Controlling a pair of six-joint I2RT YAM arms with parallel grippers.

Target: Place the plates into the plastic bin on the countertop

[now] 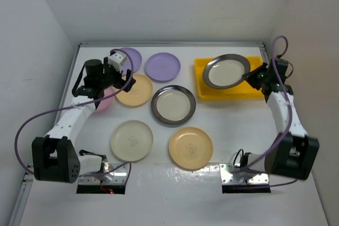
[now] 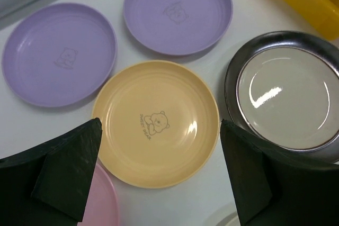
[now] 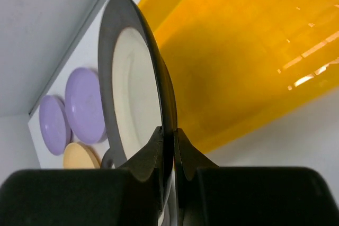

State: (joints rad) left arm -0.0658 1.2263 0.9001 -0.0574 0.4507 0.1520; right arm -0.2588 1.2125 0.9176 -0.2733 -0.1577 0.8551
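My right gripper (image 1: 253, 75) is shut on the rim of a dark metal-rimmed plate (image 1: 226, 71) and holds it above the yellow bin (image 1: 201, 86); the pinch shows in the right wrist view (image 3: 168, 133). My left gripper (image 1: 117, 80) is open and empty above a pale yellow-orange plate (image 2: 156, 123). Two lilac plates (image 1: 162, 66) (image 1: 128, 58) lie at the back. A pink plate (image 1: 106, 99) lies partly under my left arm. A second dark-rimmed plate (image 1: 173, 104), a cream plate (image 1: 132, 140) and another yellow-orange plate (image 1: 190, 147) lie on the white countertop (image 1: 238, 125).
White walls close in the countertop at the back and both sides. The arm bases and their cables sit at the near edge. The bin (image 3: 238, 51) stands at the back right, close to the right wall.
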